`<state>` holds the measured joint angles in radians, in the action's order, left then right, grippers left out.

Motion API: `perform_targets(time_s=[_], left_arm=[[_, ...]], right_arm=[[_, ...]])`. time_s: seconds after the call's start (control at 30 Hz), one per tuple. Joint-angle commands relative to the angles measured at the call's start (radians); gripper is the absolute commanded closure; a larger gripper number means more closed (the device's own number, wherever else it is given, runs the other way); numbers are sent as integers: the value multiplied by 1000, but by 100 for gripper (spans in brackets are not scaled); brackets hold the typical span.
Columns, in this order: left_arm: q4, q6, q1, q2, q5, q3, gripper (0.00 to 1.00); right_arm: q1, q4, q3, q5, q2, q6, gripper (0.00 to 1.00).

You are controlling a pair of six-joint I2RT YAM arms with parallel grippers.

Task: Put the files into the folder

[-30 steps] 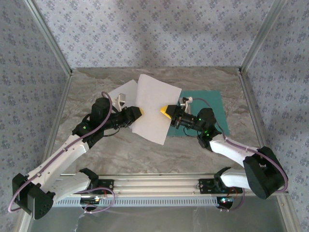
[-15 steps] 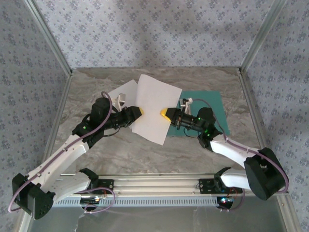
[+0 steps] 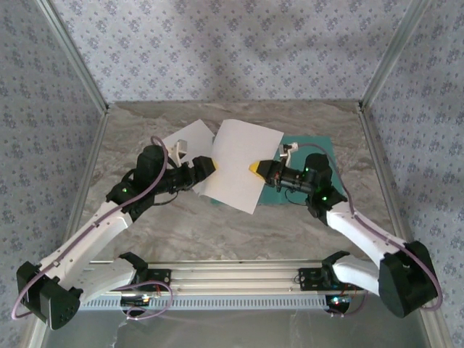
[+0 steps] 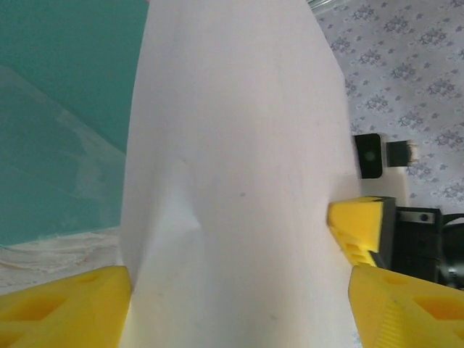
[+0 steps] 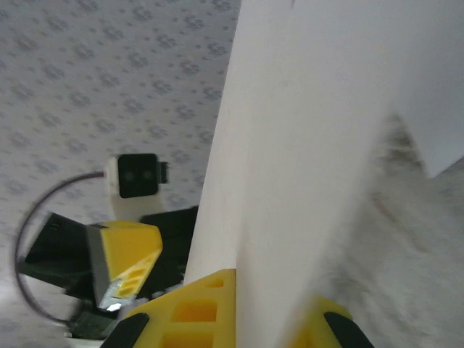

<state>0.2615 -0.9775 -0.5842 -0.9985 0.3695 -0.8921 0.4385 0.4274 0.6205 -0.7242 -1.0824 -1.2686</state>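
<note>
Handing over white file (image 3: 243, 163) at frame centre: left tool (image 3: 205, 167) just opened, right tool (image 3: 255, 169) clamped on it, sheet shifted toward folder (image 3: 325, 146).

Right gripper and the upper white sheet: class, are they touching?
Touching. The right wrist view shows the white sheet running down between the right gripper's yellow fingers, which are closed on its edge.
</note>
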Motion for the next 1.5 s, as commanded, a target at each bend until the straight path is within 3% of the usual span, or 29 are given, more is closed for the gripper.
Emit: perform_targets(time_s=[0.0, 0.2, 0.27, 0.53, 0.7, 0.83, 1.07, 1.47], left_arm=[[76, 65, 9, 17, -47, -38, 19], [72, 91, 8, -48, -54, -16, 20], [23, 87, 6, -75, -49, 8, 27], [-112, 88, -59, -271, -88, 40, 32], [-274, 72, -87, -412, -86, 76, 36], [-259, 113, -145, -509, -131, 25, 36], [-348, 103, -167, -663, -98, -17, 36], [-359, 99, -179, -743, -110, 15, 36]], right_arm=[[-17, -430, 139, -3, 81, 290, 100], [-69, -891, 320, 95, 132, 553, 100], [-95, -986, 369, 143, 130, 584, 100], [-137, -1305, 580, 317, 88, 739, 100], [-156, -1277, 638, 216, 99, 761, 100], [-158, -1270, 655, 204, 107, 769, 100], [-164, -1227, 658, 134, 137, 800, 100], [-182, -1263, 692, 126, 143, 842, 100]])
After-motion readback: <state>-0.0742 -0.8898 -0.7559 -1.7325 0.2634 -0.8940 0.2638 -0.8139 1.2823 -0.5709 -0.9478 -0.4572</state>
